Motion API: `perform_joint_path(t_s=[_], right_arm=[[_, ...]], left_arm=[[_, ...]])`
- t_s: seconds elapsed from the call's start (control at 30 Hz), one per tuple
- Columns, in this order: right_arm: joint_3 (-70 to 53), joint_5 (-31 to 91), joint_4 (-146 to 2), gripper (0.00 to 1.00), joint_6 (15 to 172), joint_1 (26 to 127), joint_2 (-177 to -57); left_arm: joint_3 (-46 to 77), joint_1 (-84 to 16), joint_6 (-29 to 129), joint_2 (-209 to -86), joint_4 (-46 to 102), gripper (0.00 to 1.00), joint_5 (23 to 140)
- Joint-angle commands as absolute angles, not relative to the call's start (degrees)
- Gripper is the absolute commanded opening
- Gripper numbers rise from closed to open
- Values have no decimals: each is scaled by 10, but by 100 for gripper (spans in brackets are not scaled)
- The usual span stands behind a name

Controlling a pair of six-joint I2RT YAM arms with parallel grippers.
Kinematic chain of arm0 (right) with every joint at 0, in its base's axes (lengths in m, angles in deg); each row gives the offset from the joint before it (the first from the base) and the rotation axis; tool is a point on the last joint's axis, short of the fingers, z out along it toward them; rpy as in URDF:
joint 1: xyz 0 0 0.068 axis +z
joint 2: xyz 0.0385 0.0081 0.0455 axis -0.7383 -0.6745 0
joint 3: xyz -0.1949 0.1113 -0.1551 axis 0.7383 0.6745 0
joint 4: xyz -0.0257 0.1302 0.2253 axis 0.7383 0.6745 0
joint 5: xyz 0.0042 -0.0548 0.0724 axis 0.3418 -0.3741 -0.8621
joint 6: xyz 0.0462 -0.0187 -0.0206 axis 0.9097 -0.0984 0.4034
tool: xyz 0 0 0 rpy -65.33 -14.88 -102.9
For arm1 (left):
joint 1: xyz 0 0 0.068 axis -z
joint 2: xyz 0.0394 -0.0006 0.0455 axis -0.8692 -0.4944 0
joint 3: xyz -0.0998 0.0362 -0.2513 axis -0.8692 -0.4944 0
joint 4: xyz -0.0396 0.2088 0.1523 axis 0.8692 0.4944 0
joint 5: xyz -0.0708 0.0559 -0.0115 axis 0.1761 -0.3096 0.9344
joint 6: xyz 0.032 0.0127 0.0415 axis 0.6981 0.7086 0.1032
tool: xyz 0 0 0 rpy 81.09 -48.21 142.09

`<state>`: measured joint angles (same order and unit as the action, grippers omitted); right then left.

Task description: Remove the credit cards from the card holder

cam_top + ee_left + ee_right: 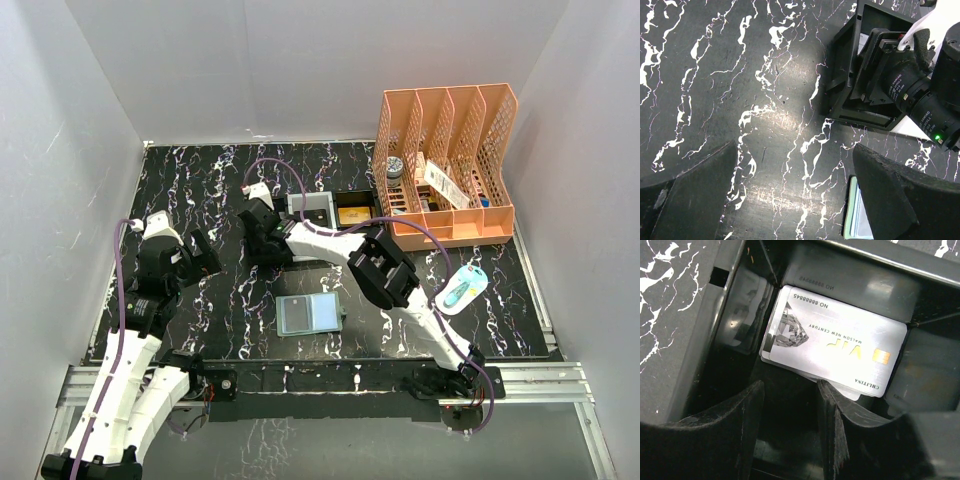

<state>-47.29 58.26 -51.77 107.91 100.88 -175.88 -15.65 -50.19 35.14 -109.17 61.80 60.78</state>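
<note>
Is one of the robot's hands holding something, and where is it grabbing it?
Nothing is held. The left hand is open over the table; the right hand is open too, not touching the cards lying in the black tray.

Bench [220, 190]: black top with white marble-like veining, enclosed by pale walls on 3 sides.

Directly on it:
- Card holder [308, 313], lying open and flat near the middle of the near edge, pale blue-green inside facing up.
- 3 small rectangular trays, touching side by side, toward the far middle: the left one [312, 197], the grey middle one, and the right one [352, 197] with something orange-gold inside.
- Orange mesh file organiser [450, 228], 4 slots, upright in the far right corner, just beside the right tray.
- White packet [462, 288] with a teal item, tilted, near the organiser's front and well apart from the card holder.
</note>
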Motion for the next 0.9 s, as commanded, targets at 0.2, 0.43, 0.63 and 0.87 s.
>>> perform_joint_path(t_s=[0.2, 0.43, 0.63, 0.87], right_arm=[[-458, 571, -534, 46, 1109, 1015, -1748], [-452, 564, -538, 44, 1111, 1015, -1693], [-444, 564, -535, 44, 1110, 1015, -1657], [-406, 540, -548, 46, 1104, 1015, -1594]], left_arm=[[-157, -505, 360, -1094, 615, 99, 613], [-157, -505, 360, -1094, 615, 99, 615], [-157, -505, 360, -1094, 614, 99, 616], [-157, -505, 360, -1094, 614, 99, 616]])
